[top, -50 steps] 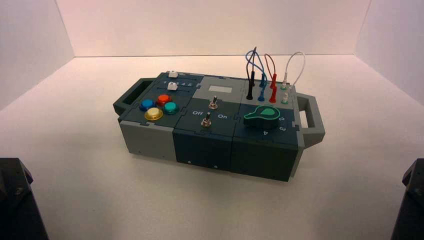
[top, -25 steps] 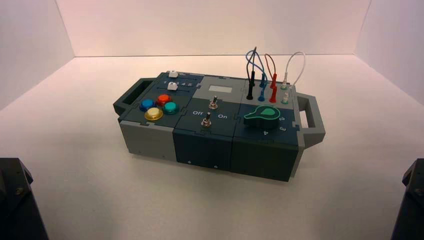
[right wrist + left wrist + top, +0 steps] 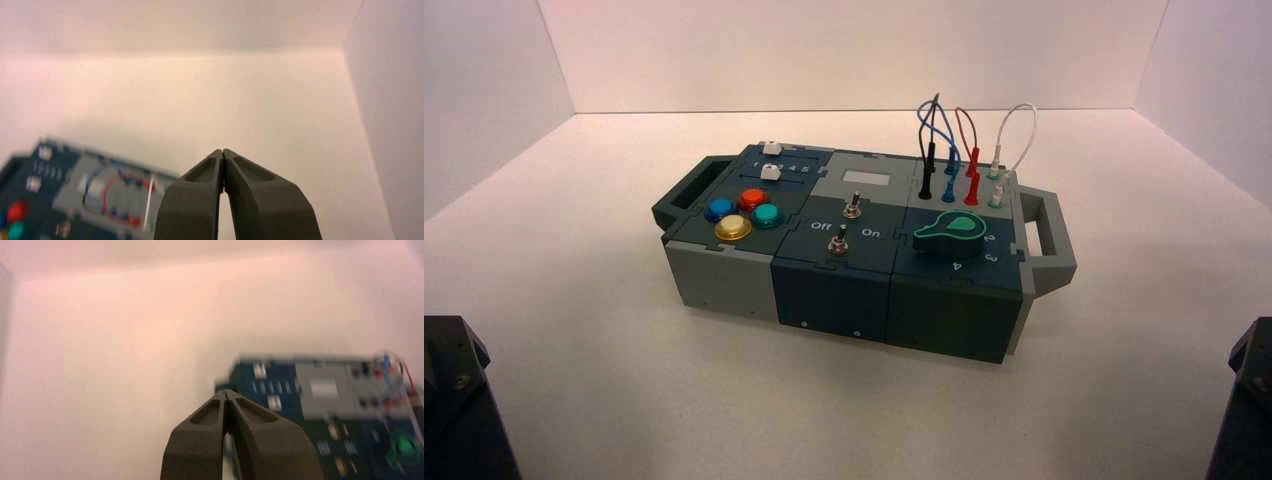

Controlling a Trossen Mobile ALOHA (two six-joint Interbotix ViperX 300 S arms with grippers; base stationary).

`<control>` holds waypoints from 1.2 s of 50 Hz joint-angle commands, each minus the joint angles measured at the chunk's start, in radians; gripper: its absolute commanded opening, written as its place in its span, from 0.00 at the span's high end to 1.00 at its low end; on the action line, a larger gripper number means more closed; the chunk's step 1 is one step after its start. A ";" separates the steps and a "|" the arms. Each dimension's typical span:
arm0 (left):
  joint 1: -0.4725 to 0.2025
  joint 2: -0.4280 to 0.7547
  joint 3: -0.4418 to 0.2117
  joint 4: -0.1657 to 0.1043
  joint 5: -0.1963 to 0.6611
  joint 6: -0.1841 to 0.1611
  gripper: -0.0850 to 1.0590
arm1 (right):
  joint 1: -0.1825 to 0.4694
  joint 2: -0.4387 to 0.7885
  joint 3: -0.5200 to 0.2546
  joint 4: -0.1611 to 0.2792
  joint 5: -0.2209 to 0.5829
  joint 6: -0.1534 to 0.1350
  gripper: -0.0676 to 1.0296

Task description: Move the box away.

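Centrally, box [image 3: 844,250] between left gripper [image 3: 225,395] and right gripper [image 3: 223,155].

The long modular box [image 3: 844,250], dark teal and grey with a grey handle at each end, lies flat on the pale surface, buttons and wires facing up, turned slightly so its right end sits nearer the camera. Four round push buttons, blue, red, yellow and green, cluster on its left part near two white sliders; two metal toggle switches stand mid-box, a green dial sits at right, and black, blue, red and white wires loop above the far right part.
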 commanded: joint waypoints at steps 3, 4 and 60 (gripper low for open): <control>0.000 0.126 -0.115 -0.009 0.204 0.003 0.95 | 0.064 0.150 -0.118 0.003 0.156 -0.021 0.96; -0.002 0.147 -0.123 -0.009 0.222 0.003 0.95 | 0.072 0.160 -0.123 0.003 0.164 -0.023 0.96; -0.110 0.698 -0.186 -0.041 0.002 0.040 0.95 | 0.253 0.747 -0.092 0.091 0.083 0.018 0.96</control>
